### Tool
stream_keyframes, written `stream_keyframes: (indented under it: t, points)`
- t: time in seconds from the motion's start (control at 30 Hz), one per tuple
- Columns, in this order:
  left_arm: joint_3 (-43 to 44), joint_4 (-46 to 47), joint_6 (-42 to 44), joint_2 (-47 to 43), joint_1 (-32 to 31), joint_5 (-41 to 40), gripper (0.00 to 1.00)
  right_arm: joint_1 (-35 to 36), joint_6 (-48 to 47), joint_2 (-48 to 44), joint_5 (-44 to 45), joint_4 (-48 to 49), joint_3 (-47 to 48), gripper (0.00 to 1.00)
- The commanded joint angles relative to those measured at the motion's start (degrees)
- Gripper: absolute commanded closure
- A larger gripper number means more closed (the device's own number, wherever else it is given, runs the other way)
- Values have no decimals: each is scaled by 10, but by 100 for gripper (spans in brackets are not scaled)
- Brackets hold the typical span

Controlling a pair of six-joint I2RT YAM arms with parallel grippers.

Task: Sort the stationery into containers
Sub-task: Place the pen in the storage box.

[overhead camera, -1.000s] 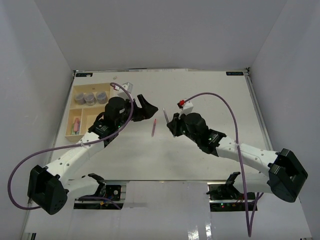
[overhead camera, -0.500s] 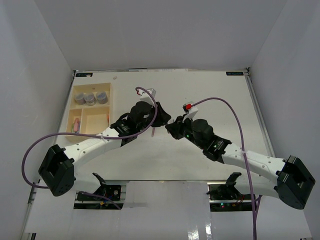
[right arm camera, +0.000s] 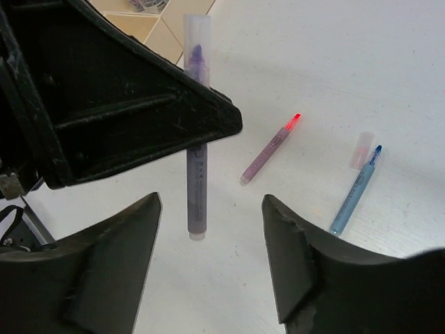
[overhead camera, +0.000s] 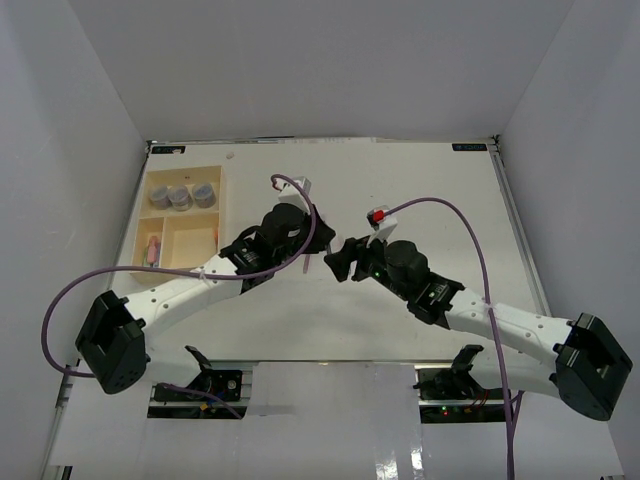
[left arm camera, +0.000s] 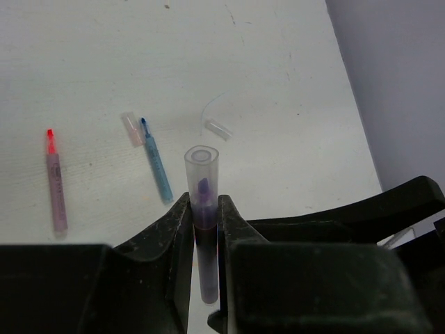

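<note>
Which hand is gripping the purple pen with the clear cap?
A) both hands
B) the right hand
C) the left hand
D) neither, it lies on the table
C: the left hand is shut on the purple pen, while the right hand stands open, not touching it.

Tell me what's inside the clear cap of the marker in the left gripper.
A purple nib shows through the clear cap. The left gripper's fingers pinch the purple marker and hide the cap's lower sides.
</note>
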Motion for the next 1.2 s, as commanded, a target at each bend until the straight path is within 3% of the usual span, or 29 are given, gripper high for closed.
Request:
stream_keyframes:
  t: [0.0,0.03,0.1,0.2,0.37,0.63,0.8,0.9,1.17]
  points:
    - [34,-38,38,-30,0,-56,99,3,-22,-23,20,6,-6,25]
    - [38,-65,58,-33,2,-69,99,2,-27,-26,25,-1,-7,13]
    - [46,-95,79,-42,25,-96,99,2,-48,-36,42,-28,-9,5]
    - [43,-155,115,-64,104,-90,100,2,-70,-49,68,-57,-19,10]
    - [53,-238,207,-92,267,-67,100,2,-96,-69,72,-57,-63,10]
    - [100,-306,310,-5,425,-96,99,1,-113,-66,73,-68,-78,10]
    - [118,-300,319,97,455,-70,89,2,-123,-76,77,-79,-91,10]
    - [126,-300,319,118,457,-63,86,1,-125,-82,86,-83,-96,10]
    - [117,-300,309,132,463,-52,61,-5,-123,-82,112,-103,-94,10]
